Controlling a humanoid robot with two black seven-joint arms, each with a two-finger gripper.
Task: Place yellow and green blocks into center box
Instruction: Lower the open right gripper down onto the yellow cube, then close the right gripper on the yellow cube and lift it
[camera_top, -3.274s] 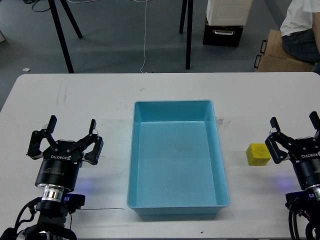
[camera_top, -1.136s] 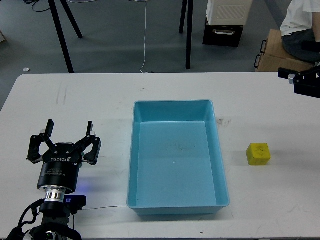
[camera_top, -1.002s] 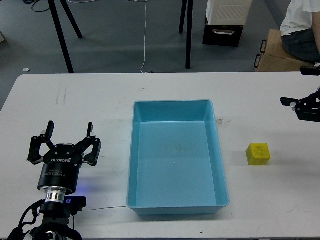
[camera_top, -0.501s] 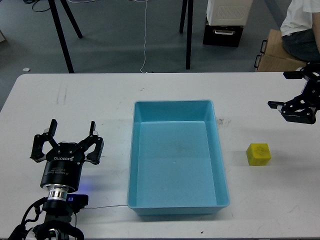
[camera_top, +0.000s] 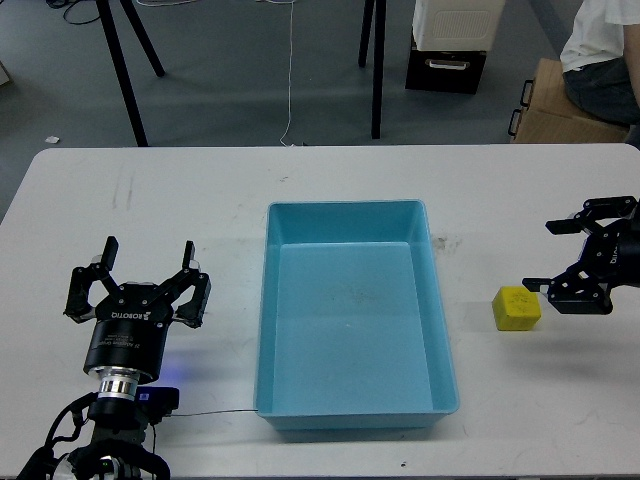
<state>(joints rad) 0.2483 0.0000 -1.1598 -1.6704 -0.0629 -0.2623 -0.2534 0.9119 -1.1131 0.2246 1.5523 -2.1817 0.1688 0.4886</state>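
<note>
White table (camera_top: 180, 200): yellow cube (camera_top: 517, 308), faint marks, maybe scuffs; right pincer (camera_top: 572, 256) spread, empty.

Lighting is pretty even here, bright and diffuse, looks like overhead room light. The white table (camera_top: 180, 200) is well exposed without blowing out, no real glare spots. Shadows are soft: the blue tray (camera_top: 352, 214) casts a faint one along its front edge and its far wall shades the floor inside, and the yellow block (camera_top: 517, 307) has a small soft shadow under it. There's a bluish glow on the table under the left gripper (camera_top: 146, 287). Focus is sharp across the frame, no motion blur, no obvious edge distortion.
</note>
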